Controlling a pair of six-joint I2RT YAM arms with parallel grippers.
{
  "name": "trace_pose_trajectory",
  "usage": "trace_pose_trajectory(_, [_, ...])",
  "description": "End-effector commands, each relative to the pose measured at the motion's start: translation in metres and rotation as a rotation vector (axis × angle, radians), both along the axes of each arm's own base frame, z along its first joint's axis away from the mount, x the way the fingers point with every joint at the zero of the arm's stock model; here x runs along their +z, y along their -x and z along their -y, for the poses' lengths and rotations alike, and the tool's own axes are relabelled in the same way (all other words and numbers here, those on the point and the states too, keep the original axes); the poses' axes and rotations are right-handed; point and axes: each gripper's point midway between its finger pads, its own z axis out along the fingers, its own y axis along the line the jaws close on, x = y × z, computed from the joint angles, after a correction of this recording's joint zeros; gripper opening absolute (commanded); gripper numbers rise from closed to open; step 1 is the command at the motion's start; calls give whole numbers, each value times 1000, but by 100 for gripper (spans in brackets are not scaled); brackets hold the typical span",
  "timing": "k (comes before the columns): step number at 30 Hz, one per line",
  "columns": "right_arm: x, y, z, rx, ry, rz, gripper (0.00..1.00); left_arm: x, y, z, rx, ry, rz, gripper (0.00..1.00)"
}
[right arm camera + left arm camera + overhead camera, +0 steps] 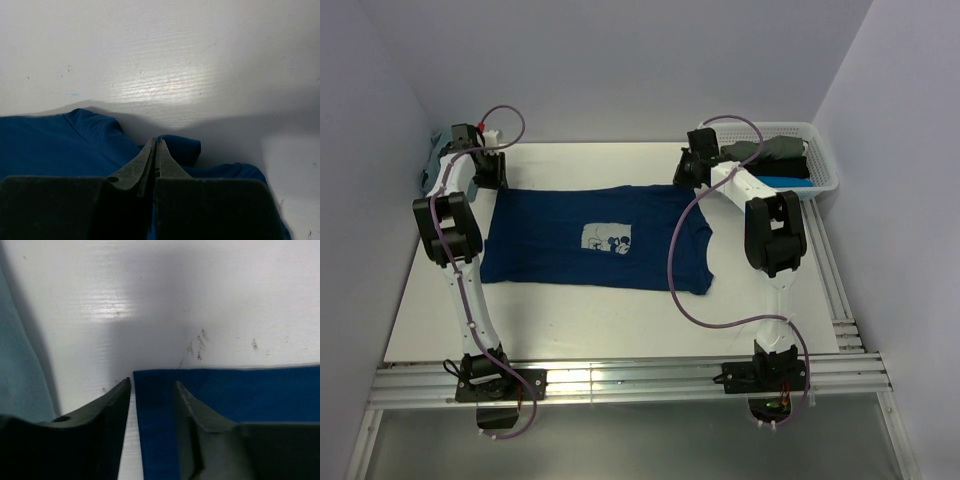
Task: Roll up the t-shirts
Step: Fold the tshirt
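Just left of the white basket the navy t-shirt lies flat, spreading step I'd guess: right gripper clamped on its basket-side edge, left gripper jaws apart at the farthest corner, which needs grabbing next.

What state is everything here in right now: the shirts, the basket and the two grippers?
Navy t-shirt: spread flat on the table, print up, not rolled yet.
Left gripper: open, straddling the shirt's corner edge.
Right gripper: shut, pinching bunched navy cloth.
Basket: holding piled shirts, grey, black and bright blue.
Teal cloth: bunched at the table's left edge.
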Motion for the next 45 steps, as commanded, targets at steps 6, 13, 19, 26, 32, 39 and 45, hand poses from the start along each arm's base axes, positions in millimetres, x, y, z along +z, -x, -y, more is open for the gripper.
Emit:
trace_pose_trajectory(6, [36,-3,-2,-6,-11,92,0,3,0,17,-50,93,-6,21])
trace_pose_trajectory(13, [35,-2,-2,-5,-16,94,0,18,-1,5,-27,40,46,45])
trace_pose_trajectory(19, [35,-2,-2,-5,-17,95,0,20,-4,6,-30,44,48,39])
trace_pose_trajectory(26, [38,-2,-1,-5,-14,105,0,19,-7,6,-25,53,54,5])
trace_pose_trajectory(32, [43,4,2,-12,-12,128,0,37,-6,11,-29,79,114,0])
trace_pose_trajectory(39, [55,19,8,-22,-13,160,0,72,10,15,-72,126,169,0])
trace_pose_trajectory(45, [65,42,11,-26,-12,167,0,76,40,12,-117,129,133,0])
